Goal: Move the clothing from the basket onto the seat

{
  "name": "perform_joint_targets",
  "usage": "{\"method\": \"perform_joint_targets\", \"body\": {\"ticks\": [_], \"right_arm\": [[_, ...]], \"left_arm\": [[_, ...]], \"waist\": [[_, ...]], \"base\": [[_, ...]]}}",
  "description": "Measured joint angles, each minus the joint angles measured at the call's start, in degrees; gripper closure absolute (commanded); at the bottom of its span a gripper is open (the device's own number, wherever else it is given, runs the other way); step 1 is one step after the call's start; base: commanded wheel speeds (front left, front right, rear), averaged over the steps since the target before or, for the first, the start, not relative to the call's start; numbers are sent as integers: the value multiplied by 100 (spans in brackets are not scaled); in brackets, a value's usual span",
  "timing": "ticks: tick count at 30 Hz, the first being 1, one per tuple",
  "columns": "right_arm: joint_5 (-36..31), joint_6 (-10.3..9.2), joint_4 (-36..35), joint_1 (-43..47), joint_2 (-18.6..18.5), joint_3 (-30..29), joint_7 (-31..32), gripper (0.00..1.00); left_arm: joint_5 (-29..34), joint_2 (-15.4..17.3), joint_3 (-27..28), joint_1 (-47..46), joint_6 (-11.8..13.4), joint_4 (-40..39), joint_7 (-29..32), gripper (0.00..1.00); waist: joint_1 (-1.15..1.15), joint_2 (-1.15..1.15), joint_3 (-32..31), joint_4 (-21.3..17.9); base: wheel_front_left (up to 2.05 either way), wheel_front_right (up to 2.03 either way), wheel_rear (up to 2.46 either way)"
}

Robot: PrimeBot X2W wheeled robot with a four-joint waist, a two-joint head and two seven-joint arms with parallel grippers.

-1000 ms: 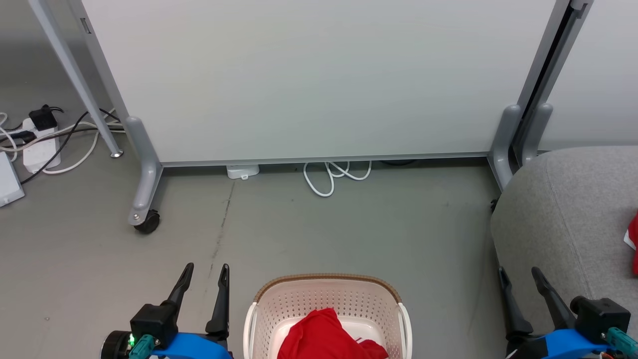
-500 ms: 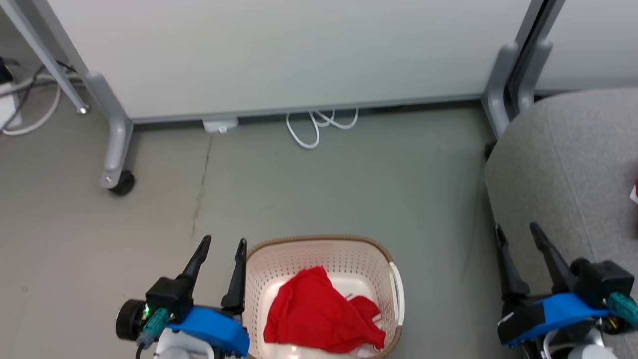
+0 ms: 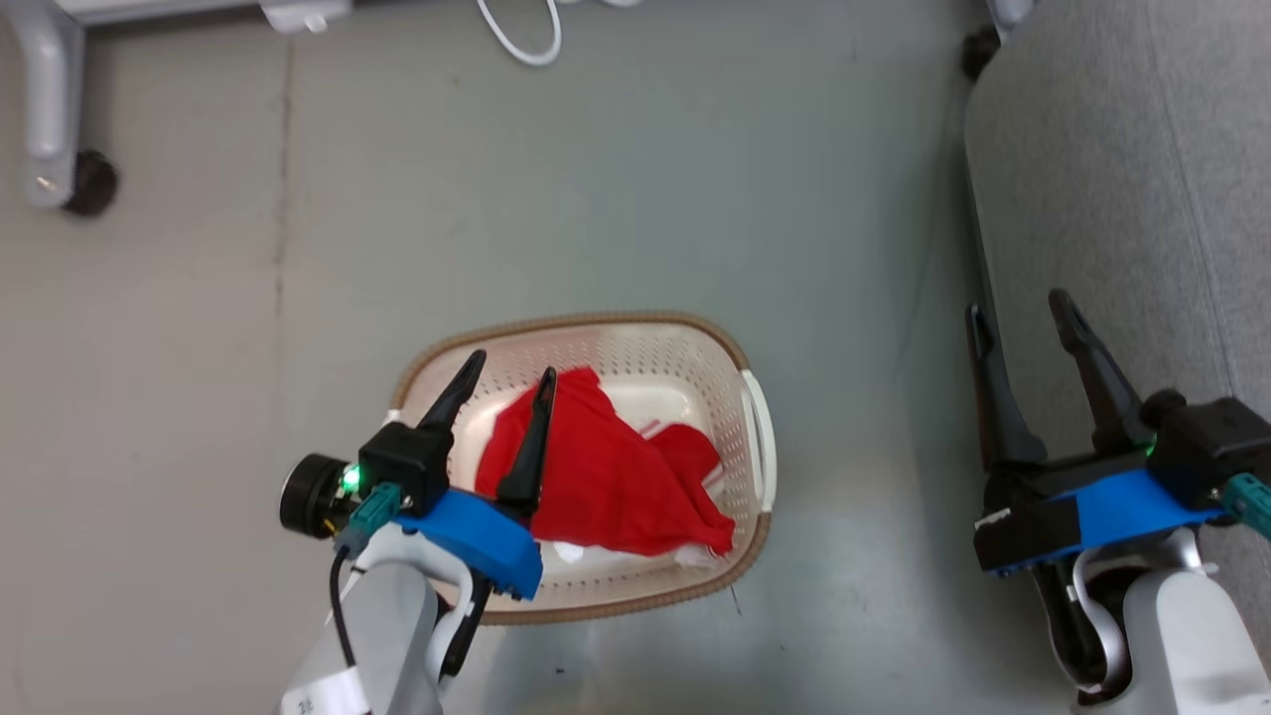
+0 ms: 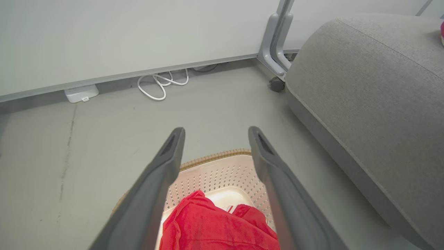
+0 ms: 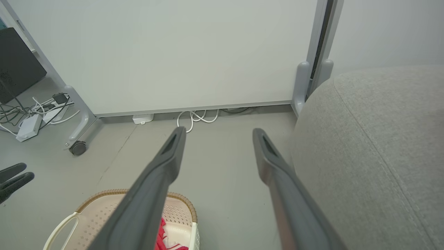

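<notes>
A smooth grey-green floor (image 3: pixel 635 199) runs through the scene, with a faint crack line in it. From the head camera, looking steeply down, a cream basket (image 3: pixel 586 333) with a brown woven-look rim stands on the floor in the middle. The light grey seat (image 3: pixel 1092 149) rises along the right side, well apart from the basket.

The wrist cameras look further into the room. Both show a pale partition panel (image 4: pixel 121 38) on grey legs with a caster wheel (image 3: pixel 91 182), and a looped white cable (image 3: pixel 526 45) lying under its lower edge. The right wrist camera adds a tangle of power strips (image 5: pixel 29 125) and cords by the left leg. The left wrist camera shows a seam running across the seat's rounded top.

Inside the basket lies the clothing (image 3: pixel 606 477), a crumpled heap of bright red fabric with white stripes and a white edge, covering most of the bottom.

The left gripper (image 3: pixel 511 364) hangs over the basket's left side, above the red heap, its fingers spread and released, holding nothing. The right gripper (image 3: pixel 1019 306) hangs over the floor just beside the seat's edge, also spread wide and empty.
</notes>
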Motion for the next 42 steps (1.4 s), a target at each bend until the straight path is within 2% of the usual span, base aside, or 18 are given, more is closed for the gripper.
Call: {"method": "perform_joint_targets", "body": {"ticks": [11,22,25,31,42], "right_arm": [[71,0,-174,-517,7,301,-191,0],[367,-1,-110,-654,10,488,-489,0],[458,-1,-94,-659,11,556,-554,0],[537,0,-46,-672,13,656,-670,0],[662,-1,32,-689,13,765,-789,0]], "left_arm": [[-202,111,-669,-1095,-1,1228,-1,0],[-608,8,-1036,-1999,-3,2849,98,0],[-768,-25,-979,-2146,14,3256,281,0],[-916,-99,-891,-2397,210,3850,689,0],[-1220,-165,-822,-2568,388,4218,1411,0]], "waist": [[-1,0,1193,-668],[-1,0,1942,-1376],[-1,0,2104,-1512],[-1,0,2359,-1688],[-2,0,2605,-1861]], "base": [[0,0,0],[0,0,0],[0,0,0],[0,0,0],[0,0,0]]}}
